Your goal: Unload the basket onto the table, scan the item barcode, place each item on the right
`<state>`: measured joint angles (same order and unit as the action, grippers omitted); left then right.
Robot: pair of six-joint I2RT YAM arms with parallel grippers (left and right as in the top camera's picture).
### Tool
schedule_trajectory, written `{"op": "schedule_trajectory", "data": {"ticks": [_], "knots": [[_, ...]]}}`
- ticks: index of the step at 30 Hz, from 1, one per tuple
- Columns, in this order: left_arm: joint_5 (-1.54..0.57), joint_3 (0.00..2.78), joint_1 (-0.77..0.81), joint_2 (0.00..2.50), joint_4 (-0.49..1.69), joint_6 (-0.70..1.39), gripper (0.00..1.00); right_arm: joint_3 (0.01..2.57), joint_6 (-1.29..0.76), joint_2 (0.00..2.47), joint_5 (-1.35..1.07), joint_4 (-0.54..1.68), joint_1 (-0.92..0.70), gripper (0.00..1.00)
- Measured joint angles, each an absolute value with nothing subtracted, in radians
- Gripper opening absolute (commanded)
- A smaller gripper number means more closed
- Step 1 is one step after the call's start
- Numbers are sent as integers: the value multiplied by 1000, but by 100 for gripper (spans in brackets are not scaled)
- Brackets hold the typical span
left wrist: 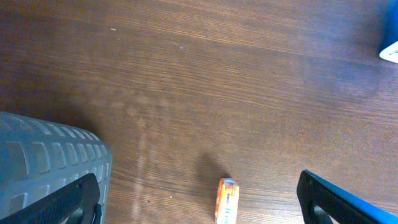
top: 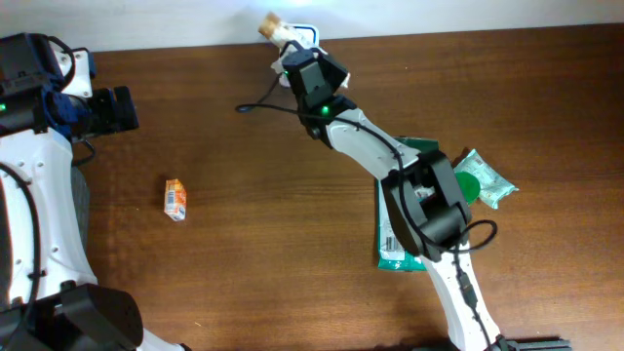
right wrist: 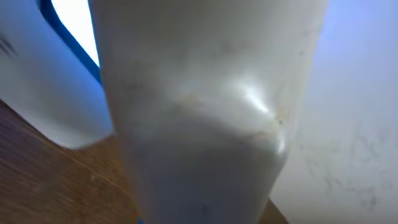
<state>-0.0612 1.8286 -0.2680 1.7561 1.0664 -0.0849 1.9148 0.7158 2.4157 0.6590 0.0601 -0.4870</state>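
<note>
The item, a small orange carton [top: 175, 199], lies flat on the brown table at the left. In the left wrist view the carton [left wrist: 227, 200] sits low between my two dark fingers [left wrist: 68, 202], well below them. My left gripper [top: 122, 109] hangs open and empty above the table's left side, up-left of the carton. My right gripper [top: 291, 57] reaches to the table's far edge, shut on a white tube [top: 286, 39] with a tan tip. The tube's white body [right wrist: 205, 124] fills the right wrist view and hides the fingers. A black cable [top: 258, 107] trails from there.
Green packets [top: 400, 244] and a green-and-white pouch [top: 487, 183] lie at the right, partly under the right arm. A grey ribbed surface [left wrist: 43, 158] is at the lower left of the left wrist view. A blue-and-white object [left wrist: 390, 51] shows at its right edge.
</note>
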Motion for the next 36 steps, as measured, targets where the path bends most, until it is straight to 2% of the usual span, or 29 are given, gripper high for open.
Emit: {"op": "schedule_trajectory", "data": {"ticks": [3,12,15,19,20,22,24,27,32,33,35,36], "knots": [[-61,1829,-268,1756,1066,-85,99,1915,738,2431,685,59,-442,4],[-61,1829,-268,1756,1066,-84,99,1915,723,2431,680,102,-447,4],[-61,1829,-268,1756,1065,-84,99,1915,618,2419,613,230,-447,4],[-61,1829,-268,1756,1066,-84,99,1916,316,2214,416,444,-439,4],[-61,1829,-268,1756,1067,-84,99,1919,189,2103,324,648,-431,4],[-61,1829,-268,1756,1063,-84,99,1927,50,1944,229,850,-420,4],[-59,1829,-268,1757,1063,-84,99,1934,-29,1809,146,1155,-414,4],[-59,1829,-268,1757,1066,-84,99,1875,-138,1804,90,1400,-371,4],[-56,1829,-268,1757,1063,-85,99,1535,-267,1819,39,1333,-262,4],[-55,1829,-268,1757,1064,-84,99,1446,-281,1822,26,1301,-253,6],[-55,1829,-268,1757,1065,-84,99,1355,-285,1822,17,1255,-251,20],[-55,1829,-268,1757,1065,-85,99,1318,-289,1822,13,1248,-251,38]]}}
